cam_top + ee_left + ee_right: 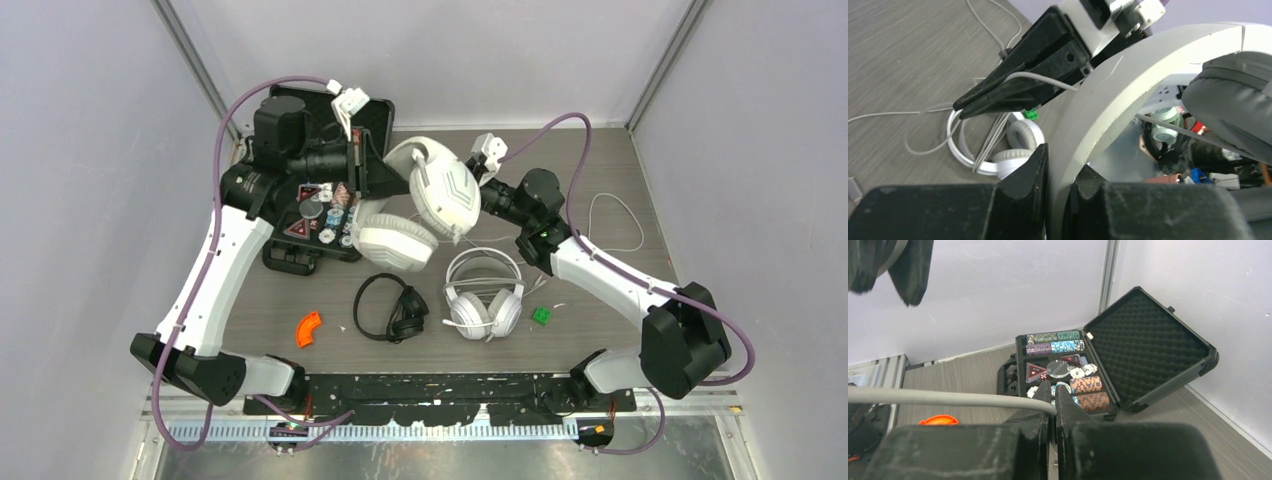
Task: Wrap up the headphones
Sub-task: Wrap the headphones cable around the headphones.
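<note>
Above the middle of the grey wood-grain table (320, 290), a bulky white padded over-ear headset (447, 195) hangs clear of the surface between my two arms.

Left gripper (1062, 165): clenched on the smooth, curved white plastic headband of that headset.

Right gripper (1053, 390): pinched shut on its thin, round pale-grey cord (948, 398), which runs straight out of my fingers.

Task status, as I judge it: early. No turn of cord shows around the held headband, so winding has not begun. A second white padded headset (484, 295) lies flat on the table, and a slim black on-ear headset (392, 308) lies just to its left. I cannot tell whether their cords are wound. A loose pale cord loop (612, 215) lies further right.

Materials: the held cup shell is hard and glossy with a chevron groove. Its grey ear cushion (1228, 110) looks soft and leather-like. An open black chip case (1148, 347), lined with egg-crate foam, stands behind.
</note>
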Available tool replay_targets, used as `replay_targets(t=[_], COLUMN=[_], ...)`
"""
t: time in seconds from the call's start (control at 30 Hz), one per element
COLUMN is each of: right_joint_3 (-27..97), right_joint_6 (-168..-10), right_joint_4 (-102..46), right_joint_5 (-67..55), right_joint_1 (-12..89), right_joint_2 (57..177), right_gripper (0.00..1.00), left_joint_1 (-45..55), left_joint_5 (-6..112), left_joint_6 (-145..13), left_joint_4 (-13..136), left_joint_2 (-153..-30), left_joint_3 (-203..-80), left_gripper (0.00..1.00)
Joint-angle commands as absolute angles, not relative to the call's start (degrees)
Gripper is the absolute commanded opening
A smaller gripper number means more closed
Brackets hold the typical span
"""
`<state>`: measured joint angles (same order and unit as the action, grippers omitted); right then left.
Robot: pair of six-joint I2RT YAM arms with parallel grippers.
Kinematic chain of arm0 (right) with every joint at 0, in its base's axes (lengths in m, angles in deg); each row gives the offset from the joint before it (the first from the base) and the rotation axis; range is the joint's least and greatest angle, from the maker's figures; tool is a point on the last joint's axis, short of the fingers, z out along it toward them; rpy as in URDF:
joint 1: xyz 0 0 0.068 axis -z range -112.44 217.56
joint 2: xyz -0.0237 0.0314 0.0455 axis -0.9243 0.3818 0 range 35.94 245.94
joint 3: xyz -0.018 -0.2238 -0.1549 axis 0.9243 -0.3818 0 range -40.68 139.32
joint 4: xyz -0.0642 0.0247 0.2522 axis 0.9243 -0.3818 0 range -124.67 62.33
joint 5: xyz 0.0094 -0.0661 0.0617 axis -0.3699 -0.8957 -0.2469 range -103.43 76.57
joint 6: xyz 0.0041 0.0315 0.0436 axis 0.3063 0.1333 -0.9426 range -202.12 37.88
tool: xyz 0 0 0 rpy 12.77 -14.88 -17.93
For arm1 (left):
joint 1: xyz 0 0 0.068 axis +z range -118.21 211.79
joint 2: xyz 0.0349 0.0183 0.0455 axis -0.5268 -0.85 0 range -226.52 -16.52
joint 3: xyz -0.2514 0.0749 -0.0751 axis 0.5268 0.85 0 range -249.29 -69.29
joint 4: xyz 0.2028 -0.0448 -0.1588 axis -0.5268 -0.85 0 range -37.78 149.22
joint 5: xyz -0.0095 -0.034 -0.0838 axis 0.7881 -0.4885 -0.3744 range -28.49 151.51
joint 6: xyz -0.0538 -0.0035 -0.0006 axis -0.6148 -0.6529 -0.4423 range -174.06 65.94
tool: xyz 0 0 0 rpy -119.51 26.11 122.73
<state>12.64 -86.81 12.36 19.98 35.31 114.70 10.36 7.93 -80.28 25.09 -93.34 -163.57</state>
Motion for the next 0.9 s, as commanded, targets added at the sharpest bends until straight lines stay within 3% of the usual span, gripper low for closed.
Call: replay_targets(t=[0.0, 0.27, 0.47, 0.87], right_joint_3=[14.95, 17.41, 25.99, 39.04], right_joint_6=[-83.49, -78.89, -76.62, -82.73], right_joint_4=[6.57, -14.25, -33.27, -60.08], right_joint_5=[16.55, 14.06, 10.27, 9.31], right_joint_1=[35.77, 36.58, 36.8, 36.86], right_joint_2=[112.75, 105.41, 105.47, 108.61], right_gripper=[0.0, 0.0, 0.0, 0.0], left_joint_1=[9.67, 7.53, 0.05, -6.42], left_joint_5=[5.08, 22.7, 38.12, 64.66], left_joint_6=[-65.6, -46.58, -36.22, -34.12], left_joint_4=[12.23, 2.39, -0.93, 1.25], left_joint_2=[-91.64, -89.09, -88.88, -88.13], left_joint_3=[-166.19, -164.16, -162.46, -159.75], left_gripper=[0.0, 0.0, 0.0, 0.0])
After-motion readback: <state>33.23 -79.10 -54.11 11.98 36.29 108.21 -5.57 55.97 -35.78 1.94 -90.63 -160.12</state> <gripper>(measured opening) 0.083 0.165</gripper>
